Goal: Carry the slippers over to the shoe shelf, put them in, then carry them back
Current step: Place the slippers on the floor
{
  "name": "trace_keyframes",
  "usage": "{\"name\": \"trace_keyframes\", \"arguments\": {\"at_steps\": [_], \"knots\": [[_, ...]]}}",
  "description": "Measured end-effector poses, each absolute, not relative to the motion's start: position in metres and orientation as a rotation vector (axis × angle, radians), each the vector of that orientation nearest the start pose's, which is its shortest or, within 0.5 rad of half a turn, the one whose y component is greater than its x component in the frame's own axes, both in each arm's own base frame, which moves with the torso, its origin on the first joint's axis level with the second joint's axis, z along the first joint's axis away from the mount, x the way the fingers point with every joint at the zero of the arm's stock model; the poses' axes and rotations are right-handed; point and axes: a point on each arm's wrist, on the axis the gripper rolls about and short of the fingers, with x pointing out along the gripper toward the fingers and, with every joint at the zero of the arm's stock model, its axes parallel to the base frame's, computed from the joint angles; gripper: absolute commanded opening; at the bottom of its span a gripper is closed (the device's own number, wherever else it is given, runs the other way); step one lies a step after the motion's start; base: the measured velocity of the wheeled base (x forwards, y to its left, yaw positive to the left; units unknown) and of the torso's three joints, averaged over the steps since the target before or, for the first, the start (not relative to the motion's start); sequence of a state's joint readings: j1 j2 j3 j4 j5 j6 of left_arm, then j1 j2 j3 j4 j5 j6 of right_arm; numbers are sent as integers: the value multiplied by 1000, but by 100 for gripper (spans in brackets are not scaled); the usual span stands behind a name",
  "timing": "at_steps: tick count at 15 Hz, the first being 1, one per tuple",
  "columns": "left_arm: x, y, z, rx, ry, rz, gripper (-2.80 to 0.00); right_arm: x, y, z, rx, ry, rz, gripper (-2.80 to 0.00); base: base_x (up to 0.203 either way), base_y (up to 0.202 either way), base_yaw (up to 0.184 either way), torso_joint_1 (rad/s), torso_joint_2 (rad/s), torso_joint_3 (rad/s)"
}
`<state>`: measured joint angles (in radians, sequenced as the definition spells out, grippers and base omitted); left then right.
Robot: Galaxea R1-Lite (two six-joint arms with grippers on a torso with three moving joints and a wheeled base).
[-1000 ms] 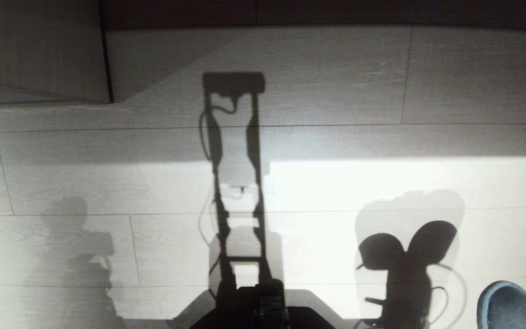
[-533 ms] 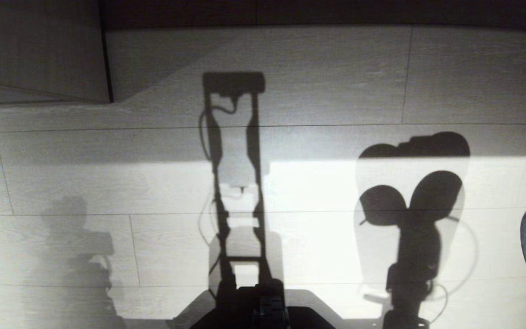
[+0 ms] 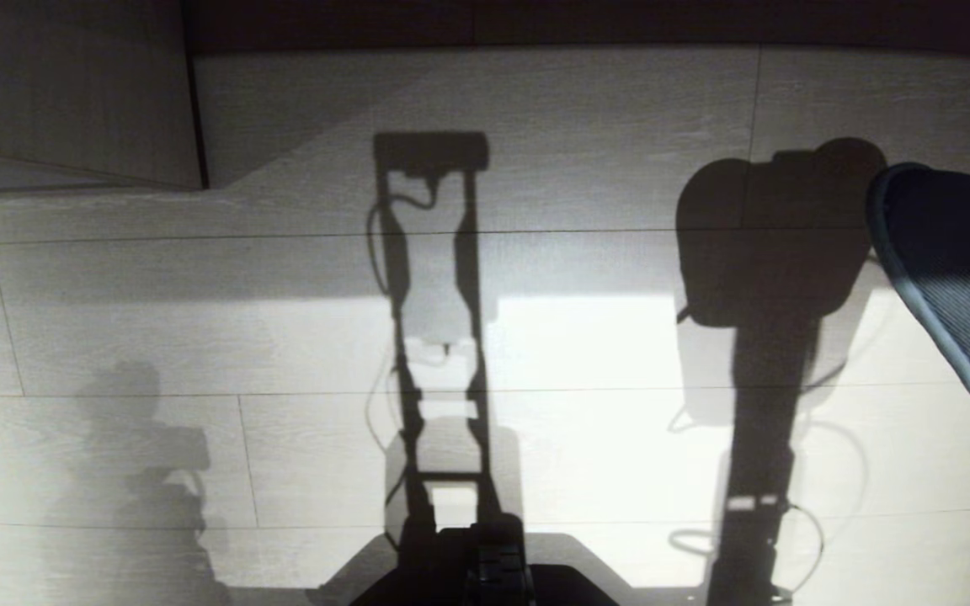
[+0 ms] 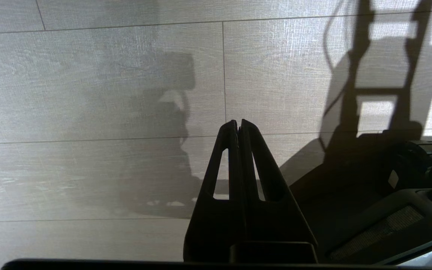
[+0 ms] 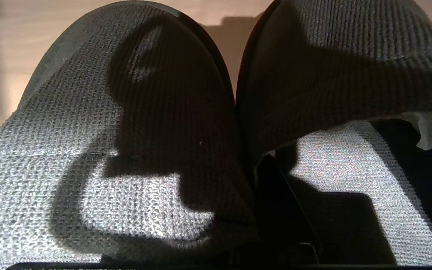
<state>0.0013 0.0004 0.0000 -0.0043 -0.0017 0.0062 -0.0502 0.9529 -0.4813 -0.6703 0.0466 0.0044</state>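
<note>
Above the pale floor (image 3: 620, 337), the right claw (image 5: 276, 195) stays clamped on the slippers (image 5: 144, 112), toes pointing ahead.

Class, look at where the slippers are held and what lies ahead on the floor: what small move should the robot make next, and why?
Probably carry on towards the shelf unit: the right gripper is shut on the slippers, held clear of the floor. The pale wood-grain panel lies ahead to the left, apart from them.
</note>
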Motion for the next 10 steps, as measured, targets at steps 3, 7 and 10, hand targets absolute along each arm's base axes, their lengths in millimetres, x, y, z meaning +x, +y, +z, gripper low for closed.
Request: {"name": "trace_keyframes", "arguments": {"at_steps": [3,7,10], "knots": [[-23,0,76,6,-4,0,-280,173,-12,257,-23,-274,-39,-280,0,0,0,0,0,0],[-23,0,76,6,-4,0,-280,238,-19,270,-60,-465,-64,-280,0,0,0,0,0,0],[-23,0,76,6,-3,0,-280,270,-17,278,-74,-572,-64,-280,0,0,0,0,0,0]]}}
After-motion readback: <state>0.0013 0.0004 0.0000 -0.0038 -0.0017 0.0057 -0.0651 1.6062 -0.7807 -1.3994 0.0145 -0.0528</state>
